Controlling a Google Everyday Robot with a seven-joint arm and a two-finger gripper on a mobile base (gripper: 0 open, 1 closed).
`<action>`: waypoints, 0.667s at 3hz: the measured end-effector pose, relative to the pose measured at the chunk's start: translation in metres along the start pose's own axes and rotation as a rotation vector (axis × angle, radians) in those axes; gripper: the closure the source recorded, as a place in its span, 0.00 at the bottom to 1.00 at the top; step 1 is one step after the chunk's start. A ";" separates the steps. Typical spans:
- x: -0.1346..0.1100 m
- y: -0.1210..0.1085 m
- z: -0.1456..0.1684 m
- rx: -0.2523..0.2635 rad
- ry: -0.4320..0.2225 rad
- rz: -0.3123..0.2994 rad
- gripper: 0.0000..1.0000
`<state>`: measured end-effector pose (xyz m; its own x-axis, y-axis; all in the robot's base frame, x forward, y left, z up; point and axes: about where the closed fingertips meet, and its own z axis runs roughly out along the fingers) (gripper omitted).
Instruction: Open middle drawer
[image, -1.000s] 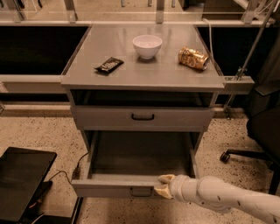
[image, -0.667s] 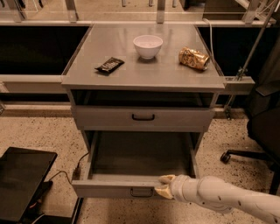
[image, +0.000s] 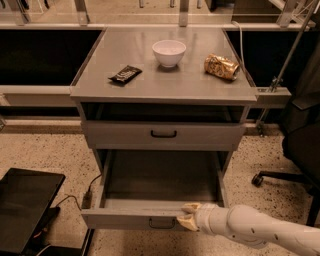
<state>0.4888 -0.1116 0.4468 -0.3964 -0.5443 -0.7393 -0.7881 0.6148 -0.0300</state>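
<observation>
The middle drawer (image: 130, 219) is pulled well out of the grey cabinet, and its empty grey inside (image: 160, 177) shows. Its small black loop handle (image: 161, 223) sits at the centre of the front panel. My gripper (image: 187, 216), on a white arm coming in from the lower right, is at the front panel's top edge, just right of the handle. The top drawer (image: 163, 134) above has the same black handle and sits nearly flush. The lowest drawer is hidden under the open one.
On the cabinet top (image: 200, 82) lie a white bowl (image: 169, 52), a dark snack bar (image: 125, 74) and a crumpled gold bag (image: 221, 66). A black flat object (image: 25, 210) with cables lies on the floor at left. An office chair base (image: 280, 177) stands at right.
The middle drawer's front and my gripper have moved slightly further out towards the camera. Nothing on the cabinet top has moved.
</observation>
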 end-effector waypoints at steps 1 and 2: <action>0.003 0.014 -0.001 -0.023 -0.003 -0.009 1.00; 0.000 0.014 -0.003 -0.023 -0.003 -0.009 1.00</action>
<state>0.4765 -0.1051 0.4481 -0.3883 -0.5480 -0.7409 -0.8021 0.5968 -0.0210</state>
